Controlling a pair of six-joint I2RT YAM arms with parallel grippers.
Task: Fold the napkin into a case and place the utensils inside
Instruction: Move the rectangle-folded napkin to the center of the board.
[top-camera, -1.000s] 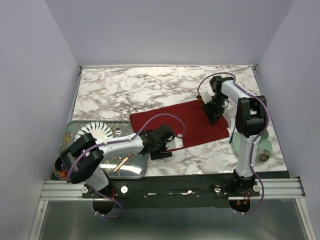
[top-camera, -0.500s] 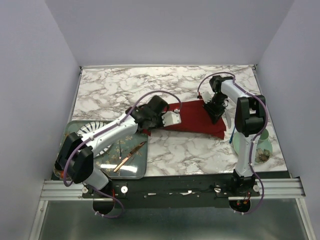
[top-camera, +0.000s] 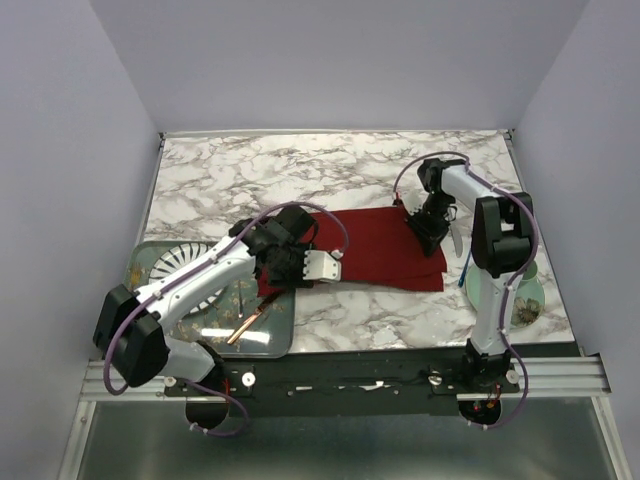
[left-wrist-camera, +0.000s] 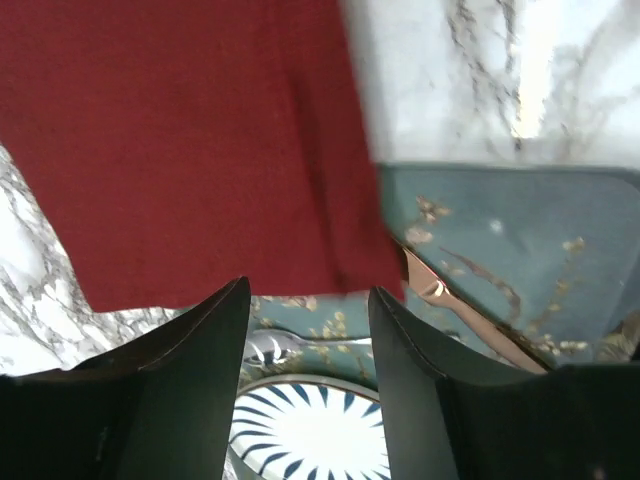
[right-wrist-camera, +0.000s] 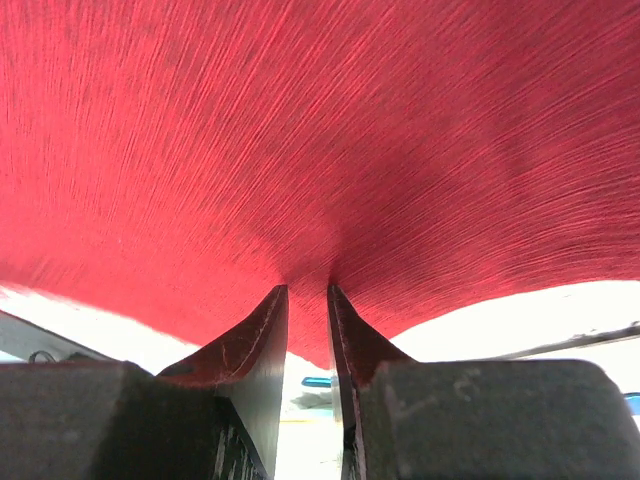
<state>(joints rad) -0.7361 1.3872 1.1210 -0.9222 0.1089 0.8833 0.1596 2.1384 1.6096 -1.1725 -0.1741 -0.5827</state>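
The dark red napkin (top-camera: 370, 250) lies folded into a long band across the marble table (top-camera: 250, 180); in the left wrist view the napkin (left-wrist-camera: 190, 140) fills the upper left. My left gripper (top-camera: 290, 268) hovers over its left end, above the tray's edge. Its jaws stand open (left-wrist-camera: 308, 290) with nothing between them. My right gripper (top-camera: 425, 228) is at the band's far right corner, shut on the napkin (right-wrist-camera: 320, 130), which is drawn taut from its fingertips (right-wrist-camera: 270, 310). A blue fork handle (top-camera: 464, 274) shows near the right arm's base.
A teal flowered tray (top-camera: 275, 345) at the near left holds a blue-and-white striped plate (top-camera: 195, 268) and a copper knife (top-camera: 248, 322); a small silver spoon (left-wrist-camera: 275, 345) lies beside the plate. A pale green dish (top-camera: 515, 295) sits behind the right arm. Walls close three sides.
My left gripper swung the napkin's left end away, straightening the band, then opened and drew back to the left end. The right gripper shifted slightly nearer, still pinching the corner.
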